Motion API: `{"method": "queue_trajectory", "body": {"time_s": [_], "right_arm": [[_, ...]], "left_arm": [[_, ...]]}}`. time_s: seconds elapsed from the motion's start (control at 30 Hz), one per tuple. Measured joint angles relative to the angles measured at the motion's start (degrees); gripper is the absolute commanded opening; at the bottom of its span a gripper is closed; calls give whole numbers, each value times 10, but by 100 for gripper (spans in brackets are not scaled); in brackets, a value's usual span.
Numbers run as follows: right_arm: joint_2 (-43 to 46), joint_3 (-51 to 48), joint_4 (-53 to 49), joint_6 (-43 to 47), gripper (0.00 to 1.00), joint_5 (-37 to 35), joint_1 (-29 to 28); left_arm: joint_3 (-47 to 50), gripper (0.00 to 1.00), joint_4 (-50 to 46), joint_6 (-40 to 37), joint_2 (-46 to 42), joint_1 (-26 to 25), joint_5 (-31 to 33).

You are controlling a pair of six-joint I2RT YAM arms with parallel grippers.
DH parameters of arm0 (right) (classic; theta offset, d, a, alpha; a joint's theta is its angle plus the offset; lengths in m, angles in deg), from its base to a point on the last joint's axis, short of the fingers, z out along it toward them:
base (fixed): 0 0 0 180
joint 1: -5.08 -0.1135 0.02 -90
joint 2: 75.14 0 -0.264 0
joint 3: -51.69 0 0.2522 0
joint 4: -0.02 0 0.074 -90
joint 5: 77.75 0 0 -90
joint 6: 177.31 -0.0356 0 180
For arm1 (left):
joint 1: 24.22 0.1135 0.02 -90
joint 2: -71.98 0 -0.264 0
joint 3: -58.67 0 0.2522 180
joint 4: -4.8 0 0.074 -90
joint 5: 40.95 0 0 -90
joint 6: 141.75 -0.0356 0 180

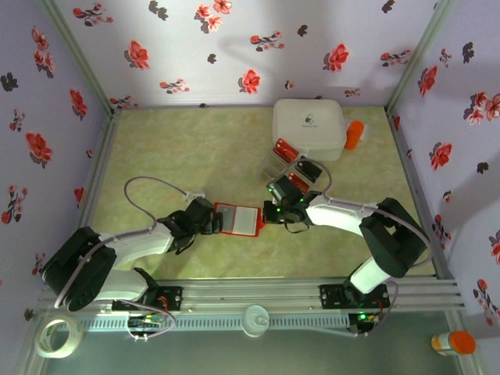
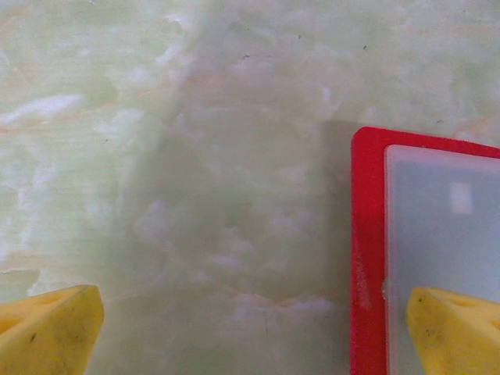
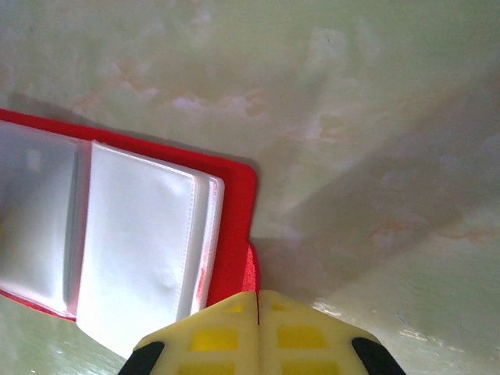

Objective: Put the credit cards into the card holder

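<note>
Pale green marbled counter point(image 1: 180, 148), flowered walls around. The right end effector point(image 3: 258, 312) is pressed together at the right edge of the open card holder point(image 3: 234, 203), with a thin red sliver between its tips. The left end effector point(image 2: 250, 336) is spread wide, one fingertip point(image 2: 453, 328) over the holder's left edge.

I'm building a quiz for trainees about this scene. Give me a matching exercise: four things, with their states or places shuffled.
1. left gripper
2. right gripper
3. card holder
4. white box

A. stands at the far end
B. jaws shut
C. jaws wide apart
D. lies unfolded between both grippers

Pairs: 1-C, 2-B, 3-D, 4-A
</note>
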Motion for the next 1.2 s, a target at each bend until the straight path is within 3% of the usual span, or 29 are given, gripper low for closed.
{"method": "queue_trajectory", "body": {"time_s": [0.6,0.7,0.87,1.2], "right_arm": [[1,37,-85,113,0,22,13],[1,38,-88,118,19,24,19],[5,40,-101,125,37,25,23],[65,77,-127,120,38,24,36]], "left_arm": [[3,100,1,16,-4,-19,-22],[8,100,5,20,-3,-23,-24],[15,100,9,28,-3,-26,-24],[17,100,14,30,-3,-27,-21]]}}
